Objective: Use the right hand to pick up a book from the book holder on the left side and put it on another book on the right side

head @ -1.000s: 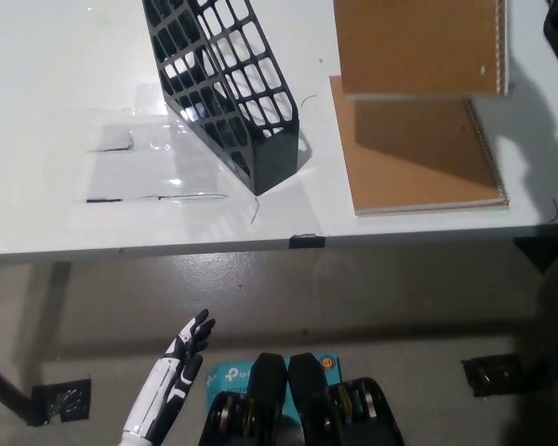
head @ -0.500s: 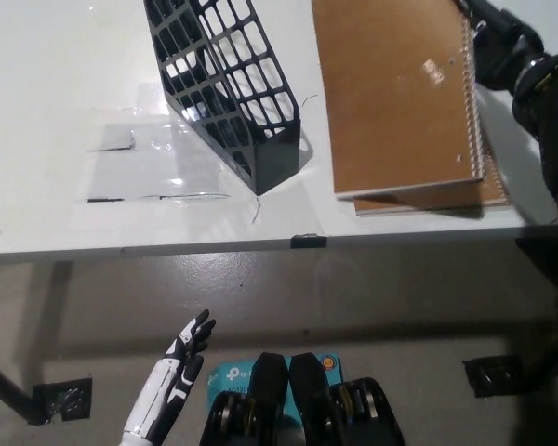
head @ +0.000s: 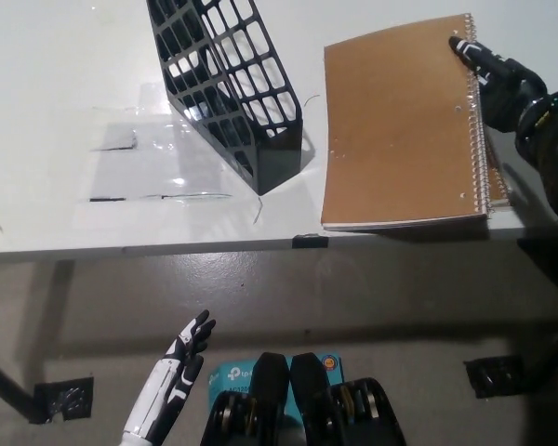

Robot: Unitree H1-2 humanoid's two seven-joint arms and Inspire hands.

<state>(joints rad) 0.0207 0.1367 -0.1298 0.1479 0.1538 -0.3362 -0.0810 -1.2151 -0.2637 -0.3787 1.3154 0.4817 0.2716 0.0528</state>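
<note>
Left robot hand [head: 188,346]: white, low at lower left, below the tabletop edge and over the floor [head: 400,297], fingers spread, nothing in it. Resting, well apart from everything on the tabletop.

Tabletop [head: 56,111]: white, near edge runs across the middle of the view. A small dark clip or tab [head: 307,242] sits on that edge, below the book holder. A clear plastic sheet [head: 149,158] lies flat on the left part, just beside the holder's base.

Book holder [head: 232,84]: black lattice, standing on the tabletop left of centre, leaning away toward upper left. Through the grid it looks empty, only the white tabletop behind it.

Book [head: 400,125]: brown cover, spiral binding along its right side, held up by the right hand over the right part of the tabletop, near the holder but not touching it. Its near edge reaches almost to the tabletop edge. A thin light strip shows under the near edge: its own pages. A second book lies below.

Right robot hand [head: 493,74]: black, coming in from the right edge, at the book's far right corner, fingertips [head: 465,46] on the cover by the spiral. It grips the book.
</note>
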